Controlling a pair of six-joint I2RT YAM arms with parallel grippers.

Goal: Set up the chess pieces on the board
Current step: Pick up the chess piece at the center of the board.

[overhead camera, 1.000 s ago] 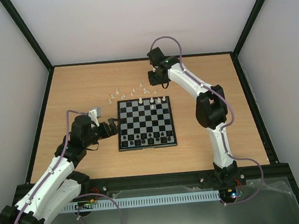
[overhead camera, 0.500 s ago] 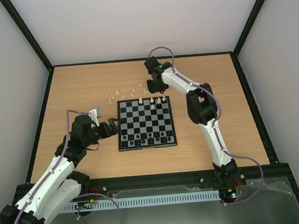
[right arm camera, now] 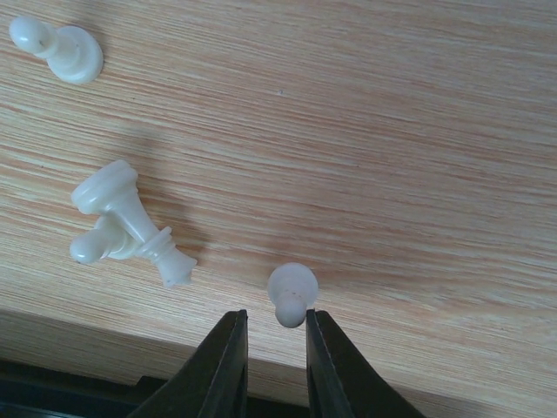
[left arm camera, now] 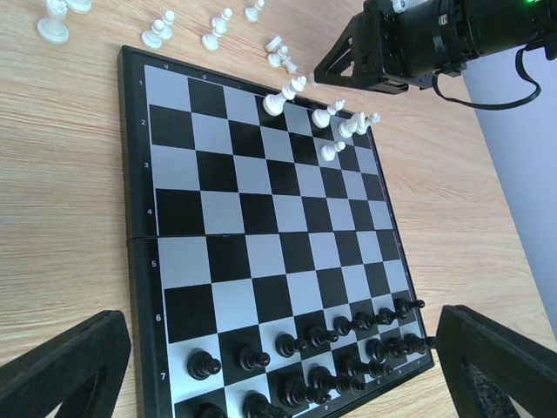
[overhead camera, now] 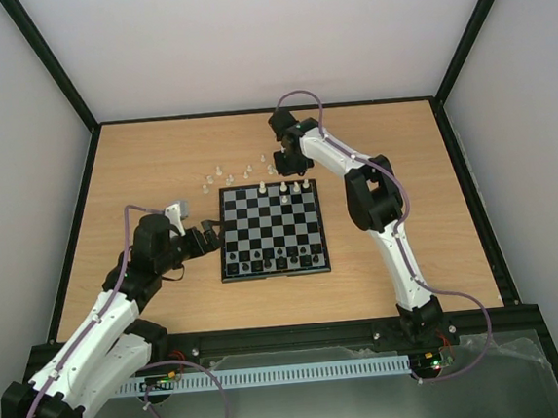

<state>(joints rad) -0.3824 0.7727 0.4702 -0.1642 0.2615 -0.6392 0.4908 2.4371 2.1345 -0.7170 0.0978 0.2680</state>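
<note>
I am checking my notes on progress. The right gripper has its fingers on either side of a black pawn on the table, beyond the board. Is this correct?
Not quite: the pawn is white, not black. The right wrist view shows it on the table, between the fingers of the right gripper, beyond the board.

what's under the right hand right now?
A white pawn on the wood table, its head between the fingertips of the right hand. Two white pieces lie tipped beside it. The fingers hide whether they touch the pawn.
</note>
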